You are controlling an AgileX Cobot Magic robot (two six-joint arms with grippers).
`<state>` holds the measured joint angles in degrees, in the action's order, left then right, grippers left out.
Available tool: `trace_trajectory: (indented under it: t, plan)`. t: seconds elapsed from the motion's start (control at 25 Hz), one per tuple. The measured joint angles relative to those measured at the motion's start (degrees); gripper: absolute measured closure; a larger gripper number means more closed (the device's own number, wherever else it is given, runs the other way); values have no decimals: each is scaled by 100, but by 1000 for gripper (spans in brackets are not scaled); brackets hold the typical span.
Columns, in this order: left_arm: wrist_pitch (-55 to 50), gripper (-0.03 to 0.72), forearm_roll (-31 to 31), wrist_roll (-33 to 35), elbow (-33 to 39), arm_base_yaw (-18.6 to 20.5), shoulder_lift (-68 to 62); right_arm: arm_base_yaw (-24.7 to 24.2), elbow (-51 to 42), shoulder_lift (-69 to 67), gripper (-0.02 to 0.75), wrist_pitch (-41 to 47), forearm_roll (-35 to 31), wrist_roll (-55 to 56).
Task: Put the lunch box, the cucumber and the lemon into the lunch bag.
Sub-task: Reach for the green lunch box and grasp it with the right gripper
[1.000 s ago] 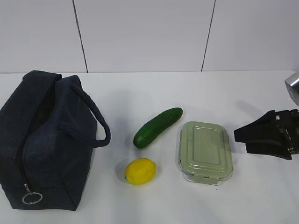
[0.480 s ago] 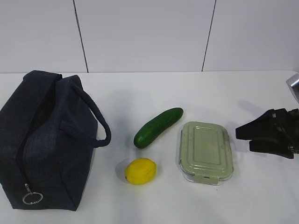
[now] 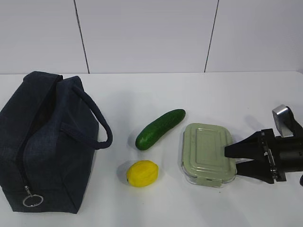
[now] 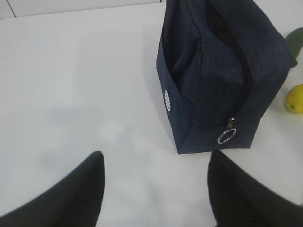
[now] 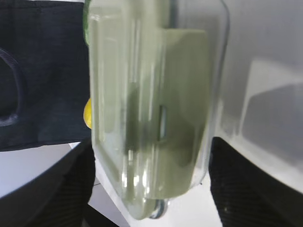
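- One lunch bag (image 3: 45,142) sat far left on the table (image 3: 142,94).
- One cucumber (image 3: 160,128), one lemon (image 3: 142,173) — both mid-table.
- One lunch box (image 3: 207,153) — right gripper (image 3: 229,158) spread at its edge.
- Left gripper (image 4: 156,184) hung released near the bag.

Bright, even lighting; soft shadows on the table (image 3: 142,90); lunch box (image 5: 151,109) between pincer fingers heavily blurred

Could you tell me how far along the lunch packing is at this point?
Nothing is packed yet: the lunch box, cucumber and lemon all lie on the table beside the lunch bag. The open right gripper straddles the lunch box's end. The left gripper hovers open near the bag's zipper end.
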<state>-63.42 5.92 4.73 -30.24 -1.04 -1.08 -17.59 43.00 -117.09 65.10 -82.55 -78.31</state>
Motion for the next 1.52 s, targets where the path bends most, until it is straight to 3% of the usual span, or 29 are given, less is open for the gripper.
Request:
trace_trajectory:
  t: [1.52]
  plan:
    - [-2,193,0,0,0,0,0,0,372,-299,174,34,-267,-367]
